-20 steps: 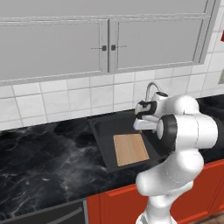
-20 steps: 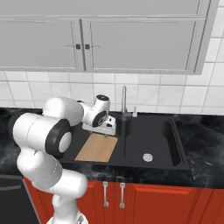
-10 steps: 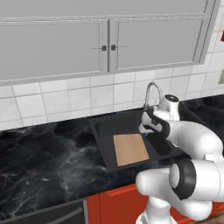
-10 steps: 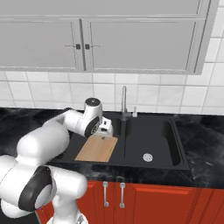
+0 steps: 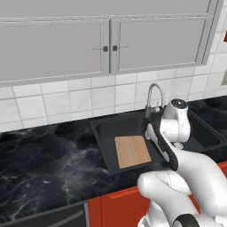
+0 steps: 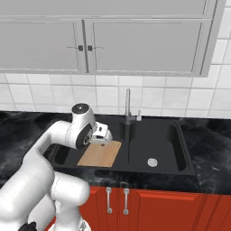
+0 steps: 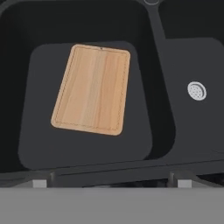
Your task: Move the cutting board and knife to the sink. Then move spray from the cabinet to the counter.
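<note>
Wooden cutting board (image 7: 92, 89) inside sink (image 7: 159, 48)

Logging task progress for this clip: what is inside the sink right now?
The cutting board lies flat on the bottom of the sink's left basin; the right basin holds only its drain. The arm covers part of the left basin in both base views.

Pale grey flat-panel wall cabinets (image 5: 106, 46) are hanging way above the jaws, glossy white square wall tiles (image 6: 108, 97) are running behind them, and red base cabinet doors (image 6: 149, 208) are sitting lower down.
</note>
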